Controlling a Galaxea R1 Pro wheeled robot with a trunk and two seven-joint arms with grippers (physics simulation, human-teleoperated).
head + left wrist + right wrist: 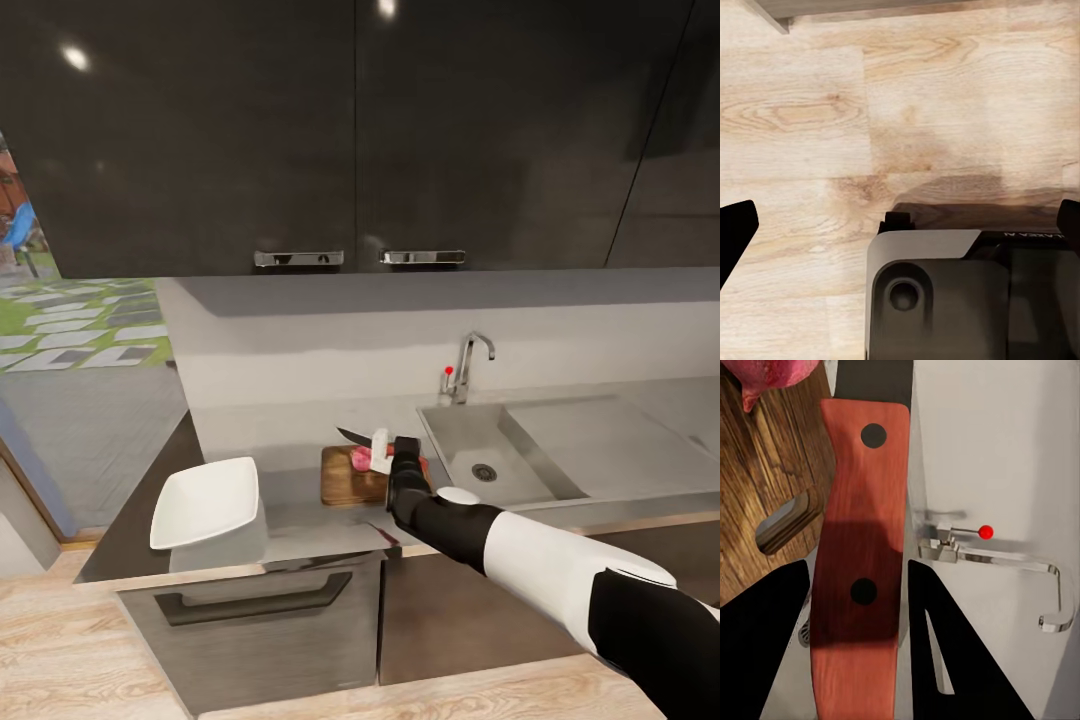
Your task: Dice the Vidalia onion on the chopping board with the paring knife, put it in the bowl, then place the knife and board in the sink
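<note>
The paring knife [859,510] has its red handle clamped between my right gripper's [859,577] dark fingers [937,637]. In the head view my right gripper [392,452] holds the knife with its dark blade [352,436] pointing left over the brown chopping board [345,482]. The pinkish Vidalia onion [362,459] lies on the board just under the knife, and the onion [776,375] also shows past the handle's end. The grey sink [470,440] is right of the board, the white bowl [205,500] on the countertop [300,520] to its left. My left gripper [900,225] hangs open over the wooden floor.
A chrome tap [470,365] with a red knob stands behind the sink, with the flat drainer [600,440] to its right. Dark wall cabinets [350,130] hang above. A plain grey front [260,610] sits under the counter. The counter ends left of the bowl.
</note>
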